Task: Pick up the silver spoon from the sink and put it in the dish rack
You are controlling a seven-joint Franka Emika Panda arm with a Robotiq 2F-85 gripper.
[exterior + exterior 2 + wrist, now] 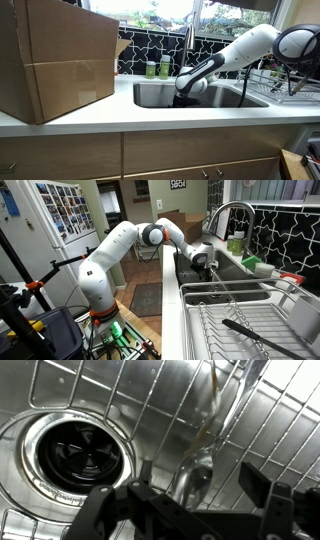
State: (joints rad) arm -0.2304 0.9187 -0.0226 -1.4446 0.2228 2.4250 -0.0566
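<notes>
Wrist view, looking down into the sink (25, 490): the gripper (195, 488) hung low over the basin floor. Its jaws stood wide apart and held nothing, one on each side of the bowl of the silver spoon (207, 440). The spoon lay on a wire grid (120, 390) beside the round drain (80, 455), handle pointing toward the top of the picture. To pick it well, the jaws would likely need to sink level with the thin metal and close across it squarely without snagging a grid bar. Only this view showed the spoon; in both exterior views it could not be seen inside the basin. Those views showed the destination instead: the dish rack (215, 315) on the counter (150, 118) beside the sink, a dark utensil (250, 332) lying in it. A cardboard box (60, 65) stood on the opposite side.
</notes>
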